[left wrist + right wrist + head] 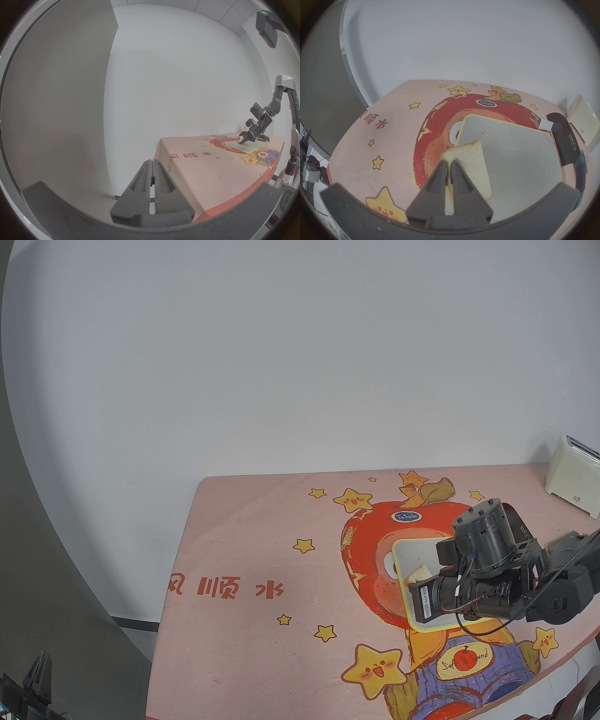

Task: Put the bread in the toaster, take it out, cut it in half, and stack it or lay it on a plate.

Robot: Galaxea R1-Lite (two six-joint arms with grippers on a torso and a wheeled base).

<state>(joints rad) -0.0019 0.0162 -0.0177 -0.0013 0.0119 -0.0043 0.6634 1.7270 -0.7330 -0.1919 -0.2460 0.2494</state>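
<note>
1. The left gripper (152, 162) hangs off the 9 o'clock side of the pink cartoon-printed surface (200, 168). Its fingers are pressed together with nothing between them.
2. The right arm comes in from about 4 o'clock. Its wrist is bent over the grey rectangular board with a yellow rim (403, 552), and it slants down toward 9 o'clock.
3. The right gripper (449, 164) is drawn nearly closed, leaving only a slit. Its tips are at the near edge of the bread; whether they pinch it cannot be told.
4. The board lies on the 3 o'clock part of the surface. On it is a half slice of pale bread with a tan crust (470, 165), at the board's 9 o'clock edge.
5. A black curved object with a white tip (564, 137) lies just beside the board's 3 o'clock edge.
6. The cream box-shaped toaster (575, 480) stands at the surface's 2 o'clock corner, well apart from the board.
</note>
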